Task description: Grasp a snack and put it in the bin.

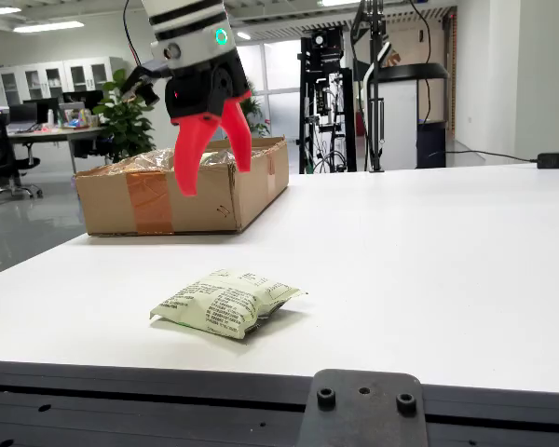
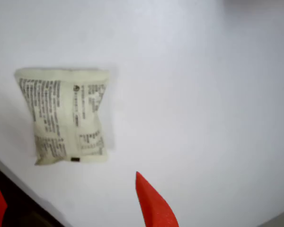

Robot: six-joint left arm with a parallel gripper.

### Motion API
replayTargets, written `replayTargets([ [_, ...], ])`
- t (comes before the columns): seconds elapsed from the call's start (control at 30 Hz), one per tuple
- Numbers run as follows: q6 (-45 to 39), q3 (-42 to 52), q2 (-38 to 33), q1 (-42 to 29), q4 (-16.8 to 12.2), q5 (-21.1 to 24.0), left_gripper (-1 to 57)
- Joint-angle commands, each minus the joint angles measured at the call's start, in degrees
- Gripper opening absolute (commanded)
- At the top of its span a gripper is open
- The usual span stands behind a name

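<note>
A pale green, flat plastic snack packet printed with dark text (image 1: 227, 302) is seen lying on the white table (image 1: 429, 270), near its front edge in the fixed view, while the red two-fingered claw (image 1: 214, 149) is held high above the surface with its fingers spread apart and nothing between them. The open brown cardboard box patched with brown tape (image 1: 182, 191), taken here to be the bin, stands further back on the table, well apart from the packet, and appears already to hold something in clear wrapping. In the view carried on the claw, the packet (image 2: 64, 116) lies above the gap between the red fingertips (image 2: 154, 203), so it is judged that the claw is not yet centred over it (one finger is only just caught at the lower left corner of that view). The step in hand is judged to be the approach: the claw should be shifted until the packet sits between the two fingers, lowered with the fingers kept wide, and closed across the packet's narrower width at its puffed middle rather than on a thin sealed edge. A slippery, air-filled wrapper of this kind is likely to squirm, so a low, square grip would be preferred.
</note>
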Motion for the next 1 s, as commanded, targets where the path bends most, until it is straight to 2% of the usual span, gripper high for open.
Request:
replayTargets([
  [0.03, 0.1, 0.0, 2.7, 0.0, 1.1, -1.2, 51.6],
  [0.43, -2.3, -0.1, 8.0, 0.6, 1.8, -6.4, 52.9],
  [1.0, -6.6, -0.6, 13.7, -0.5, 1.7, -9.4, 53.3],
])
